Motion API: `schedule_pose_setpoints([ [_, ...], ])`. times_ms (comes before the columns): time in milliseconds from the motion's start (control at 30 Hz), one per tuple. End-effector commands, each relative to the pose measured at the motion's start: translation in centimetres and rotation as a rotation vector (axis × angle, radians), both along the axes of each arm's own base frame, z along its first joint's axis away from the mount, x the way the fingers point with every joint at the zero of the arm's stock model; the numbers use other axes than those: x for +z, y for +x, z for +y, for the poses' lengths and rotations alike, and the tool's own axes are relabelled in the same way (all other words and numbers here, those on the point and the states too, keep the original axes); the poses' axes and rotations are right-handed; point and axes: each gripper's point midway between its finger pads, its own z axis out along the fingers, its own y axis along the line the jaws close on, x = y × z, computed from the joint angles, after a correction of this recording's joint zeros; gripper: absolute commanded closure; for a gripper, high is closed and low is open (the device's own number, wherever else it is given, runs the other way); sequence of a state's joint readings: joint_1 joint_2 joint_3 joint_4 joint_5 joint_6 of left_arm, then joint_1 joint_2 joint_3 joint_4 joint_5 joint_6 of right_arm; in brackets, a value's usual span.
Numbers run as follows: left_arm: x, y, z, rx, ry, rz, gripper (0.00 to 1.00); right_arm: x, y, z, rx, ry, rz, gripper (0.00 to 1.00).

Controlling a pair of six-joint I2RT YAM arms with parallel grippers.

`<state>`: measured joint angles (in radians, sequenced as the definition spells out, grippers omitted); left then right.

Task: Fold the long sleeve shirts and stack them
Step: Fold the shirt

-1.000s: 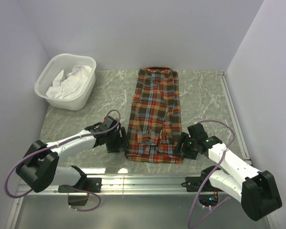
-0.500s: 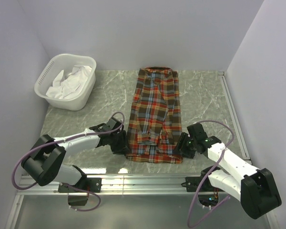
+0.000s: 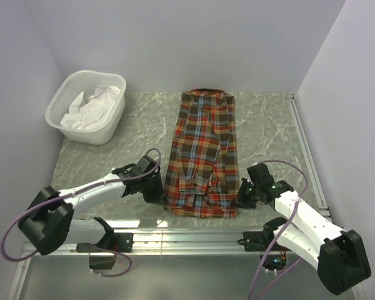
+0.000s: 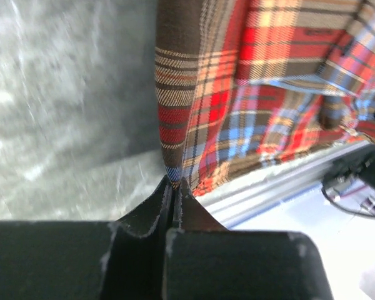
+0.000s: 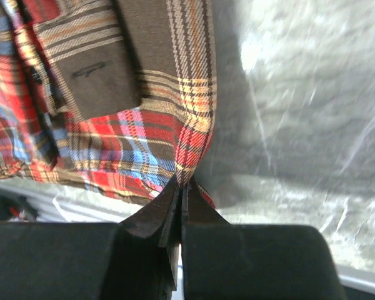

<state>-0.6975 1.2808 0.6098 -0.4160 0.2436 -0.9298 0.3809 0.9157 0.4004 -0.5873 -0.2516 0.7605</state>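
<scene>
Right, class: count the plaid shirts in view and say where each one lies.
1. The plaid shirt lies mid-table, collar toward the far wall, near corners pinched by the left gripper and right gripper. White cloth in the basket may hide others.

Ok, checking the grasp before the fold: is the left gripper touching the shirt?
Touching. The left wrist view shows the left gripper shut on the shirt, its corner pinched between the tips.

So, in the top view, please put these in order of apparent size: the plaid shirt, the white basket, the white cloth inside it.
1. plaid shirt, clearly the largest
2. white basket
3. white cloth, smallest, since it fits inside the basket
</scene>
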Motion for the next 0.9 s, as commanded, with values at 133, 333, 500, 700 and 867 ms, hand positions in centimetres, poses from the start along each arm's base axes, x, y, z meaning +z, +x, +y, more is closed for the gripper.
schedule_pose_setpoints([
  [133,1.8,-4.1,1.1,-0.064,-0.036,0.049,0.99,2.7,-2.9,1.3,0.107,0.096,0.029,1.00],
  [333,5.1,-1.4,0.9,-0.024,-0.043,-0.060,1.00,6.4,-1.5,1.3,0.115,0.087,-0.058,1.00],
  [500,8.0,4.5,0.2,0.040,-0.060,-0.172,0.99,8.7,1.4,2.7,0.136,0.106,-0.112,1.00],
  [700,9.9,12.7,-1.0,0.107,-0.057,-0.246,1.00,10.4,6.9,3.0,0.125,0.041,-0.194,1.00],
  [867,11.0,17.7,-1.9,0.139,-0.092,-0.253,1.00,11.9,11.8,3.3,0.123,0.036,-0.225,1.00],
])
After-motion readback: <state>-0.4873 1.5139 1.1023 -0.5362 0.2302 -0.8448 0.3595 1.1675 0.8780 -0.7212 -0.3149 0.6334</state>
